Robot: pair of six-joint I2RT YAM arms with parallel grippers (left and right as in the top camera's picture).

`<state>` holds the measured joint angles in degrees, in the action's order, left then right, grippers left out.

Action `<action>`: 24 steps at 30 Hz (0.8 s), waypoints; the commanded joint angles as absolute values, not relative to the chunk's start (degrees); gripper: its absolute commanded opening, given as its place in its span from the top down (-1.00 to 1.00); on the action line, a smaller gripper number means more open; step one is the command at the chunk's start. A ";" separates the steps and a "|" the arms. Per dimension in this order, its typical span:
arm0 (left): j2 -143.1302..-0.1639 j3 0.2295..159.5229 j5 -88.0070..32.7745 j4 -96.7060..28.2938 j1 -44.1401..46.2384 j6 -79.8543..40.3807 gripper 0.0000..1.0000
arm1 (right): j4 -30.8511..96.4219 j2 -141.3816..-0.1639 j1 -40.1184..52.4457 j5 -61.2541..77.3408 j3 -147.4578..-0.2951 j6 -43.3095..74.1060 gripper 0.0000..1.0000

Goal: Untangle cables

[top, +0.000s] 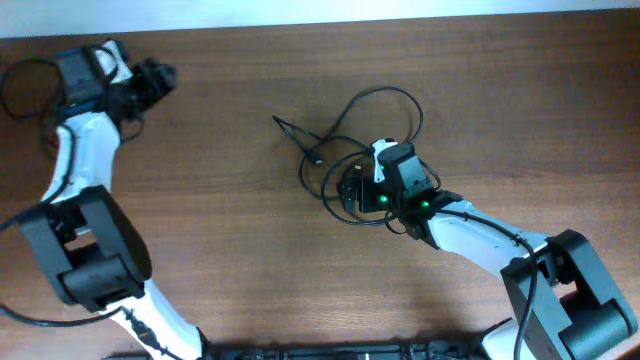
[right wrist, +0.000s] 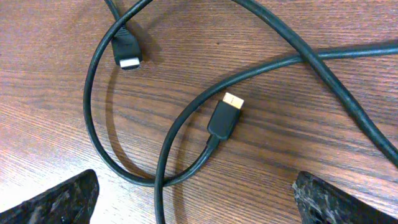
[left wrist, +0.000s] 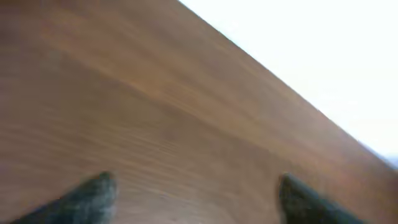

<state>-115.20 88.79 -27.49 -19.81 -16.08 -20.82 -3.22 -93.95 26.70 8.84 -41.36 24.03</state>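
Two claws spread, one cable tangle mid-bench
The cables (right wrist: 303, 58) lie looped on the bench (top: 220, 200), showing two plugs, silver-tipped plug (right wrist: 129, 53) and gold-tipped plug (right wrist: 225, 115), below the wide-apart right claw (right wrist: 198, 200). The left claw (left wrist: 199, 205), spread and empty, hovers well apart.

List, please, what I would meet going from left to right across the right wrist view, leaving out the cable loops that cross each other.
Dark fingertip at the lower left → silver-tipped plug → gold-tipped plug → other fingertip at the lower right.
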 commanded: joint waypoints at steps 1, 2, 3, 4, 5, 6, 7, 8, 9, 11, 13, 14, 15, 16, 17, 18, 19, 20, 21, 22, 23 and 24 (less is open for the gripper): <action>-114.67 89.25 -31.09 -20.88 -10.98 -14.96 -0.98 | -3.20 -94.13 26.57 8.32 -41.47 24.49 -0.97; -114.43 89.25 -31.09 -21.19 -9.76 -14.83 -0.99 | -3.20 -94.13 26.57 8.32 -41.47 24.49 -0.97; -114.10 89.25 -31.07 -21.54 -8.58 -14.83 -0.98 | -3.20 -94.13 26.57 8.32 -41.47 24.49 -0.97; -113.73 89.25 -31.09 -21.76 -7.07 -14.83 -0.98 | -3.20 -94.13 26.57 8.32 -41.47 24.49 -0.97; -113.34 89.25 -31.07 -21.78 -5.06 -14.79 -0.99 | -3.20 -94.13 26.57 8.32 -41.47 24.49 -0.97; -113.10 89.25 -31.05 -21.78 -3.90 -14.31 -0.98 | -3.20 -94.13 26.57 8.32 -41.47 24.49 -0.97; -112.84 89.25 -31.03 -21.87 -2.13 -13.04 -0.98 | -3.20 -94.13 26.57 8.32 -41.47 24.49 -0.97; -112.66 89.25 -30.39 -22.06 -0.71 -12.19 -0.98 | -3.20 -94.13 26.57 8.32 -41.47 24.49 -0.97; -112.33 89.25 -29.30 -22.46 0.97 -11.31 -0.98 | -3.20 -94.13 26.57 8.32 -41.47 24.49 -0.97; -111.57 89.25 -27.05 -23.33 3.27 -9.69 -0.98 | -3.20 -94.13 26.57 8.32 -41.47 24.49 -0.97; -110.34 89.25 -24.47 -24.71 5.13 -7.77 -0.98 | -3.25 -94.13 26.57 8.32 -41.47 24.49 -0.97; -109.56 89.25 -23.20 -25.50 5.93 -6.55 -0.98 | -3.25 -94.13 26.57 8.32 -41.47 24.49 -0.97; -108.49 89.25 -21.78 -26.46 6.83 -5.15 -0.98 | -3.22 -94.13 26.57 8.32 -41.47 24.49 -0.97; -107.02 89.25 -19.94 -27.79 7.81 -3.42 -0.98 | -3.22 -94.13 26.57 8.32 -41.47 24.49 -0.97; -105.60 89.25 -18.06 -28.93 8.60 -2.72 -0.98 | -3.22 -94.13 26.57 8.32 -41.47 24.49 -0.97; -104.36 89.25 -16.19 -29.82 9.15 -2.72 -0.98 | -3.22 -94.13 26.57 8.32 -41.47 24.49 -0.97; -102.80 89.25 -14.39 -30.85 9.80 -2.72 -0.98 | -3.25 -94.13 26.57 8.34 -41.47 24.49 -0.97; -101.58 89.25 -13.23 -31.64 10.22 -2.72 -0.98 | -3.22 -94.13 26.57 8.36 -41.47 24.51 -0.97; -100.14 89.25 -12.32 -32.45 10.63 -2.72 -0.98 | -3.20 -94.13 26.59 8.75 -41.47 24.51 -0.97; -98.74 89.25 -11.97 -33.26 11.00 -2.72 -0.98 | -3.16 -94.13 26.61 12.34 -41.47 24.51 -0.97; -97.47 89.25 -11.97 -33.87 11.27 -2.72 -0.99 | -3.16 -94.13 26.61 16.73 -41.47 24.51 -0.97; -96.20 89.25 -11.94 -34.44 11.55 -2.72 -0.98 | -3.16 -94.13 26.61 20.43 -41.47 24.51 -0.97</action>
